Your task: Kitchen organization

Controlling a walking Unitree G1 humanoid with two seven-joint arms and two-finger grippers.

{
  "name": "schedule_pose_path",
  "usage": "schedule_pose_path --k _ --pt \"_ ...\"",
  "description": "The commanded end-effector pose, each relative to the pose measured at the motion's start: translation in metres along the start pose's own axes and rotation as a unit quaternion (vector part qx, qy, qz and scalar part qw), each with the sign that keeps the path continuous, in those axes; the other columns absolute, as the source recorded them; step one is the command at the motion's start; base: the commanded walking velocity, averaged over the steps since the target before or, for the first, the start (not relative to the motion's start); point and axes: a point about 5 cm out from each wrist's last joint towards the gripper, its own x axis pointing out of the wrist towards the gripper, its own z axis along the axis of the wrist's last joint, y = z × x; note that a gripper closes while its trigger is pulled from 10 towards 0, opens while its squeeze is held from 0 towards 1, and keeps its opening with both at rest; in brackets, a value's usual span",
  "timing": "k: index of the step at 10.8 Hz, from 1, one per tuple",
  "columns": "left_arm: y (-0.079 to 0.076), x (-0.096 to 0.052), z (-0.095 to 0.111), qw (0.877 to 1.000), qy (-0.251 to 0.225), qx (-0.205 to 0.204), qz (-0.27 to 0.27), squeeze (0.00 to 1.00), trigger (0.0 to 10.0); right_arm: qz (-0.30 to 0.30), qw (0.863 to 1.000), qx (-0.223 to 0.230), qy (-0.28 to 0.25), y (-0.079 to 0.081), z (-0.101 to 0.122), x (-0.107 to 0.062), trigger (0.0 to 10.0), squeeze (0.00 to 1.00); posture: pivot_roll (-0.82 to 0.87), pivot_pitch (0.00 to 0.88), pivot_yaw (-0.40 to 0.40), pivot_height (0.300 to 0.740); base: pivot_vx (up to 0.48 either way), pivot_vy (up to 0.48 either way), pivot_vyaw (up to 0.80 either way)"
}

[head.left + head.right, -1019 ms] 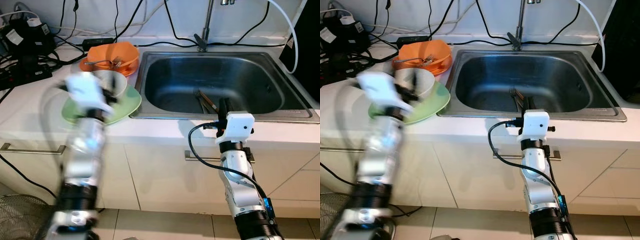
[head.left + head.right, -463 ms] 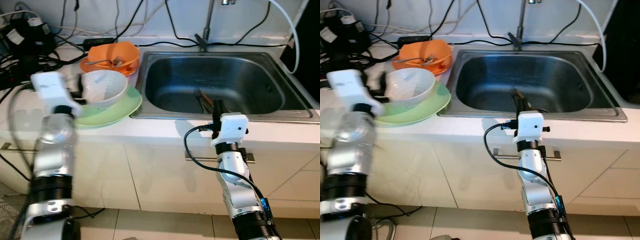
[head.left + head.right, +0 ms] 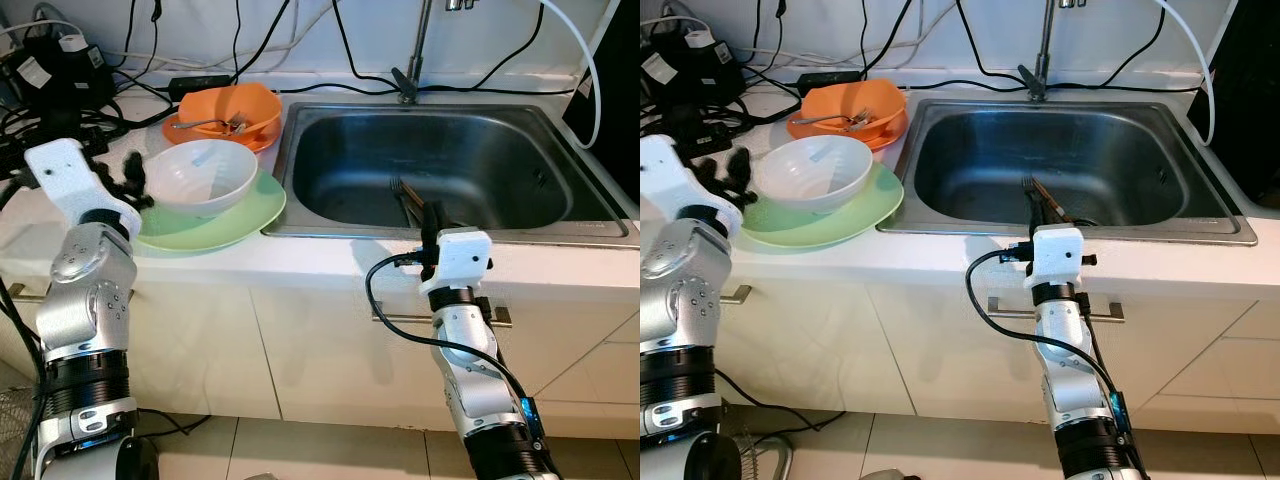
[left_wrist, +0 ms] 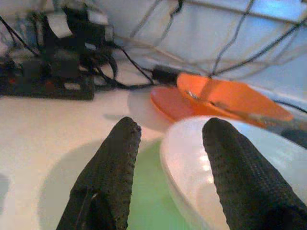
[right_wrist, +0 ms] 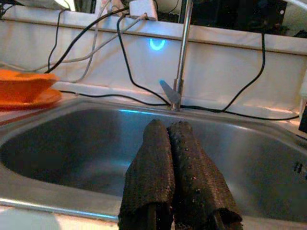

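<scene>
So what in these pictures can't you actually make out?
- Utensils in the sink: the right end effector covers their near ends in the eye views, so their number is unclear.
- Contents of the orange bowl: too small beyond a utensil handle.
- White bowl: cut off by the edge of the left wrist view, behind a fingertip.

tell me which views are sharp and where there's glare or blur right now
Left eye view: sharp, soft sheen on the sink basin. Left wrist view: open left pincer fingers fairly crisp, cables behind soft, white bowl rim washed out. Right wrist view: shut right pincer close and slightly soft, a blue light reflection on the wall by the faucet.
</scene>
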Motion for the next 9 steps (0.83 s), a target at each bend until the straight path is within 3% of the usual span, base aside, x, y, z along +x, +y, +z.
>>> schedule_pose_path --k 1,3,6,9 --pt "-0.004 -0.003 0.001 1.0 0.008 -0.005 -0.013 0.0 10.0 0.009 1.0 0.005 -0.005 0.004 0.003 0.004 10.0 0.0 0.08 0.0 0.067 0.74 0.0 0.0 0.0" --pt "-0.01 -0.001 -0.009 0.998 0.054 -0.033 -0.015 0.0 10.0 0.014 1.0 0.006 -0.002 0.006 0.002 0.002 10.0 0.0 0.08 0.0 0.067 0.74 0.0 0.0 0.0" --pt "-0.012 0.002 -0.004 0.998 0.052 -0.029 -0.002 0.0 10.0 0.018 1.0 0.004 -0.004 0.006 0.003 0.001 10.0 0.0 0.08 0.0 0.067 0.74 0.0 0.0 0.0" --pt "-0.008 0.0 -0.004 0.995 0.061 -0.065 0.035 0.0 10.0 0.026 1.0 0.007 -0.002 0.007 0.003 0.001 10.0 0.0 0.08 0.0 0.061 0.74 0.0 0.0 0.0"
